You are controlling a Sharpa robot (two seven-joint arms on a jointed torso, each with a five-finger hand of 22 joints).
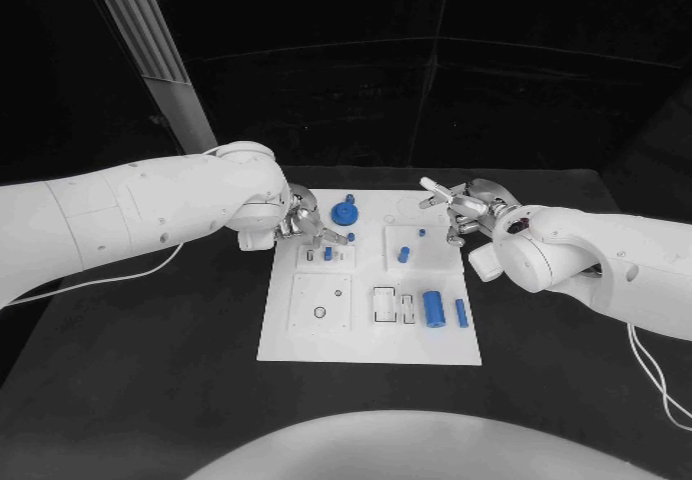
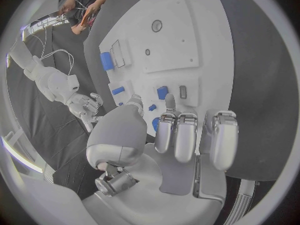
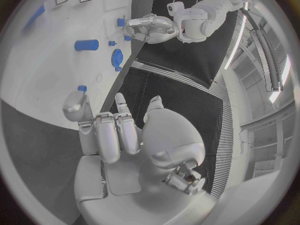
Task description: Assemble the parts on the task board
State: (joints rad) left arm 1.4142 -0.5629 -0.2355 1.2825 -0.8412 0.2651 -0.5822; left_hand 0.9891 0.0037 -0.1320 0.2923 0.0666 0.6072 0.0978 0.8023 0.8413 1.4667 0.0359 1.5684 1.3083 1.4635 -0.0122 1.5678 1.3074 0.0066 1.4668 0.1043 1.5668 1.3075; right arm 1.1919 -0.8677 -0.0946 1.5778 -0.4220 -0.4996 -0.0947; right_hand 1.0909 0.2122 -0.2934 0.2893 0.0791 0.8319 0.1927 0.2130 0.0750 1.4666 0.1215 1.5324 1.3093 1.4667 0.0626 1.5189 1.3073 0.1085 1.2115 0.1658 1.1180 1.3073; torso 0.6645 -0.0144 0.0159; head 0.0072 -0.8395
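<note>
- While both white arms reach in over the black table [image 1: 144, 380], the white board [image 1: 368, 345] lies flat in the middle between them.
- Left hand [image 1: 306, 222] hangs over the board's far left corner, its fingers [image 2: 176, 135] held side by side and slightly curled; nothing sits between them that I can make out.
- Just right of that hand, a round blue knob [image 1: 345, 213] stands on the board's far edge.
- Two small blue pegs [image 1: 329, 253] stand just near of the left hand, close to its fingertips.
- Right hand [image 1: 464, 207] hovers at the board's far right corner, fingers apart and holding nothing; a small blue piece [image 3: 82, 88] lies on the board close to its fingertips.
- A short blue cylinder [image 1: 407, 254] lies on the raised plate at the board's centre right, with a tiny blue peg [image 1: 421, 232] just beyond it.
- Toward the near right of the board, a thick blue cylinder [image 1: 433, 307] and a thin blue bar [image 1: 462, 312] lie side by side.
- Left of them are two small rectangular slots [image 1: 384, 303], and further left a square plate [image 1: 320, 300] with an oval ring on it.
</note>
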